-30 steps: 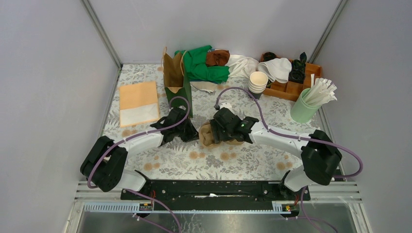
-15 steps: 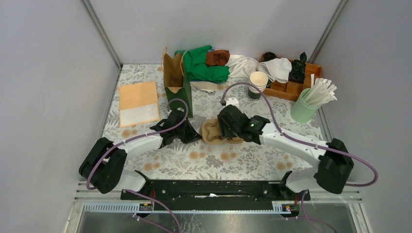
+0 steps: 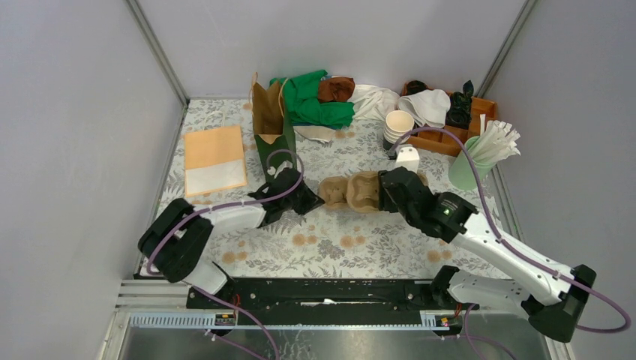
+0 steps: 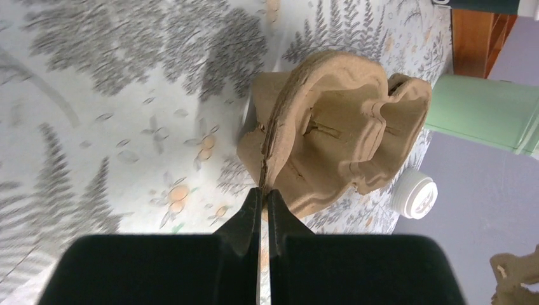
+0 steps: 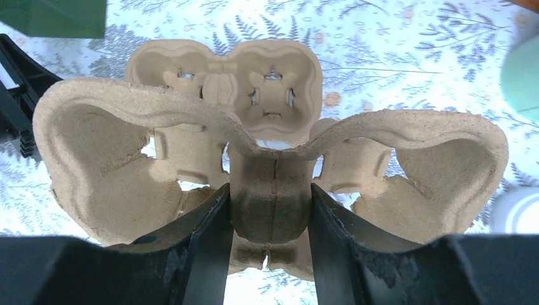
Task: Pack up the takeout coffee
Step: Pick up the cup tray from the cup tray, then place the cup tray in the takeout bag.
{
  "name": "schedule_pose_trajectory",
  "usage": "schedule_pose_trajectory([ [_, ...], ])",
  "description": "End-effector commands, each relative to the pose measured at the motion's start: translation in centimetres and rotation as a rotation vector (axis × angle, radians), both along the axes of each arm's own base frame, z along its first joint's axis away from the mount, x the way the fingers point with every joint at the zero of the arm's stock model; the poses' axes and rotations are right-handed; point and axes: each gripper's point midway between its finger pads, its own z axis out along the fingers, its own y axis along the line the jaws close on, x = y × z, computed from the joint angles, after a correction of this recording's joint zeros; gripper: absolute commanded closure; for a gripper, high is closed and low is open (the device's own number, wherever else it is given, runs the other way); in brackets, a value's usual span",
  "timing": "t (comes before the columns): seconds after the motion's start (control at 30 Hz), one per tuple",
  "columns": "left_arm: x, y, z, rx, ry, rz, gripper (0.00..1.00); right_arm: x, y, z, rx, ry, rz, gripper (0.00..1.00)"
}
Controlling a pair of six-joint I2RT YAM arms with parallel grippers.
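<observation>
Two carriers, nested a second ago, are now drawn apart: the left hand [image 4: 264, 194] pinches the left carrier [image 3: 335, 193] by its rim, and the right hand [image 5: 270, 200] clamps the right carrier [image 5: 95, 146] by its centre post. This probably frees one for loading. The takeout coffee [image 3: 407, 158] stands ungrasped on the table [image 3: 337, 247], just beyond the right hand.

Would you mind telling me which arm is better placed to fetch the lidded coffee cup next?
Right, probably: the lidded coffee cup stands beside the right gripper, which must first release the pulp carrier. The left gripper pinches a carrier rim farther away.
</observation>
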Motion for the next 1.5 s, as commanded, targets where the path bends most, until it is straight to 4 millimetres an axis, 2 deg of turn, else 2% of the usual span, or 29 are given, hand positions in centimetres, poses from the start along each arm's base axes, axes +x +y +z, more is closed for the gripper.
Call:
schedule_pose_trajectory([
  [0.0, 5.1, -3.4, 3.7, -0.098, -0.137, 0.075, 0.98, 0.2, -3.0, 0.8, -0.049, -0.058, -0.081, 0.51],
  [0.1, 7.1, -5.7, 4.4, -0.143, -0.188, 0.043, 0.94, 0.1, -3.4, 0.8, -0.054, -0.061, -0.086, 0.52],
  [0.2, 8.0, -8.2, 5.6, -0.171, -0.23, -0.051, 0.79, 0.1, -3.0, 0.8, -0.043, -0.055, -0.076, 0.52],
  [0.3, 7.3, -8.2, 6.8, -0.139, -0.268, -0.079, 0.62, 0.1, -2.2, 1.3, -0.017, -0.06, -0.03, 0.53],
  [0.43, 4.3, -6.0, 7.4, -0.079, -0.267, -0.105, 0.53, 0.2, -1.0, 2.2, 0.005, -0.085, 0.044, 0.53],
  [0.53, 1.6, -4.3, 8.5, -0.048, -0.263, -0.129, 0.51, 0.5, -0.4, 3.3, 0.019, -0.115, 0.079, 0.53],
  [0.67, -1.9, -0.9, 10.2, 0.04, -0.282, -0.106, 0.48, 0.8, 0.7, 5.2, 0.054, -0.168, 0.14, 0.54],
  [0.77, -3.5, 2.1, 12.6, 0.091, -0.317, -0.081, 0.44, 0.9, 1.9, 6.6, 0.089, -0.206, 0.201, 0.54],
  [0.87, -3.8, 5.1, 16.6, 0.162, -0.395, -0.044, 0.33, 0.8, 3.2, 7.8, 0.117, -0.236, 0.279, 0.54],
  [0.93, -3.3, 7.0, 19.0, 0.224, -0.432, -0.005, 0.3, 0.6, 4.4, 8.9, 0.143, -0.251, 0.343, 0.55],
  [1.0, -1.9, 8.4, 21.2, 0.234, -0.453, 0.009, 0.28, 0.3, 5.6, 10.1, 0.17, -0.261, 0.404, 0.56],
  [1.1, 1.4, 10.9, 24.1, 0.229, -0.489, 0.027, 0.25, -0.4, 7.0, 11.8, 0.212, -0.266, 0.487, 0.56],
  [1.17, 3.4, 12.2, 25.3, 0.279, -0.506, 0.035, 0.22, -0.6, 7.5, 12.3, 0.227, -0.266, 0.51, 0.56],
  [1.33, 8.0, 14.0, 27.1, 0.434, -0.514, 0.06, 0.16, -1.3, 7.7, 12.9, 0.253, -0.27, 0.541, 0.57],
  [1.43, 10.4, 14.6, 27.0, 0.51, -0.494, 0.076, 0.16, -1.4, 7.4, 12.7, 0.248, -0.27, 0.539, 0.57],
  [1.47, 11.5, 14.8, 26.2, 0.537, -0.468, 0.078, 0.16, -1.4, 7.3, 12.6, 0.243, -0.271, 0.537, 0.57],
])
